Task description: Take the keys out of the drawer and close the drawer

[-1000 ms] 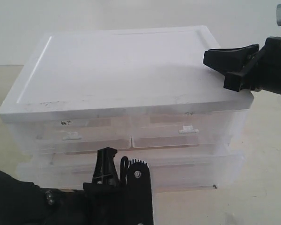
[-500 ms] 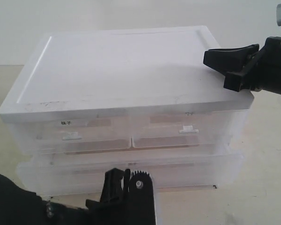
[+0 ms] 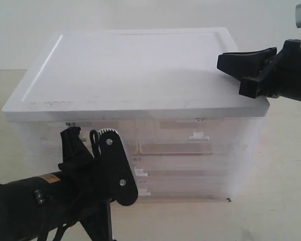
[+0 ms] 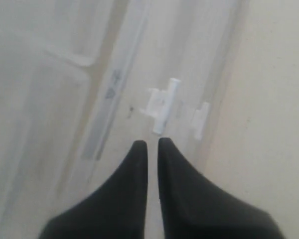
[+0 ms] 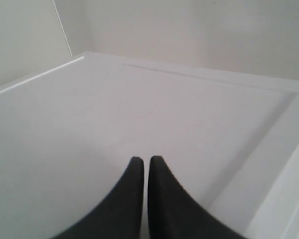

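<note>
The drawer (image 3: 190, 187) is the upper full-width one of a translucent cabinet (image 3: 135, 75) with a white top. Its front sits flush, and its small white handle (image 3: 143, 192) shows beside my left arm. No keys appear in any view. My left gripper (image 3: 83, 138) is shut and empty, held upright in front of the cabinet's left half. In the left wrist view this gripper (image 4: 149, 144) points at the drawer fronts, just short of two white handles (image 4: 162, 105). My right gripper (image 3: 221, 61) is shut and empty over the lid's right edge, and in the right wrist view it (image 5: 146, 159) hovers just above the lid.
Two half-width drawers (image 3: 190, 138) sit under the lid, with a labelled wide drawer (image 3: 190, 165) below them. Beige table surface (image 3: 281, 191) lies right of the cabinet and in front of it. A pale wall stands behind.
The upper full-width drawer stuck out a second ago and now sits flush. The cabinet has shifted back. My left gripper rose and moved left. The right gripper stayed put.
</note>
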### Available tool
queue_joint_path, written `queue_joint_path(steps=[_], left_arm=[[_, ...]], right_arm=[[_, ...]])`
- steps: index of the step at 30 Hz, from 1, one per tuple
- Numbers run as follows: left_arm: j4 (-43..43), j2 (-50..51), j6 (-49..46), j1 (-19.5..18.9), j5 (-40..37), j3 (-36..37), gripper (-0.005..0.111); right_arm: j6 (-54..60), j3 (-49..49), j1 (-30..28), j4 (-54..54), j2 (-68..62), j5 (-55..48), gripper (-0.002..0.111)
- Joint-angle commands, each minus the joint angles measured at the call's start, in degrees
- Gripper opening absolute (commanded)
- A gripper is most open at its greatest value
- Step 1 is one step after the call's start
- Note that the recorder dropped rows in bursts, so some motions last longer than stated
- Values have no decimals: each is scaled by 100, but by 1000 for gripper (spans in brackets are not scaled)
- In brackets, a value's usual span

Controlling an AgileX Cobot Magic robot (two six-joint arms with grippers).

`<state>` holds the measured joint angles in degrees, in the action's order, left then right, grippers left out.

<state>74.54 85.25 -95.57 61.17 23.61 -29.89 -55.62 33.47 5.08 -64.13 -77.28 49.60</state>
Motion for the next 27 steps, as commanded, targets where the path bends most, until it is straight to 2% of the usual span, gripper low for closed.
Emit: queue_joint_path(steps=[1, 5, 10, 13, 18, 24, 27], left_arm=[[-786, 4, 795, -135, 168, -13, 5], [-952, 4, 926, -135, 168, -13, 5], [-900, 4, 1381, -148, 908, -13, 5], [-900, 4, 1680, -148, 1000, -13, 5], [-899, 4, 1693, 87, 177, 17, 5], [-492, 4, 1761, 732, -289, 268, 5], [-529, 4, 1761, 879, -1428, 227, 5]], right_arm=[[26, -72, 14, -352, -84, -288, 0], [26, -72, 14, -352, -84, -288, 0], [26, -72, 14, -363, -84, -288, 0], [26, -72, 14, -386, -84, -288, 0], [26, -72, 14, -386, -84, -288, 0], [26, -72, 14, -385, -84, -421, 0], [26, -72, 14, -371, -84, -448, 0]])
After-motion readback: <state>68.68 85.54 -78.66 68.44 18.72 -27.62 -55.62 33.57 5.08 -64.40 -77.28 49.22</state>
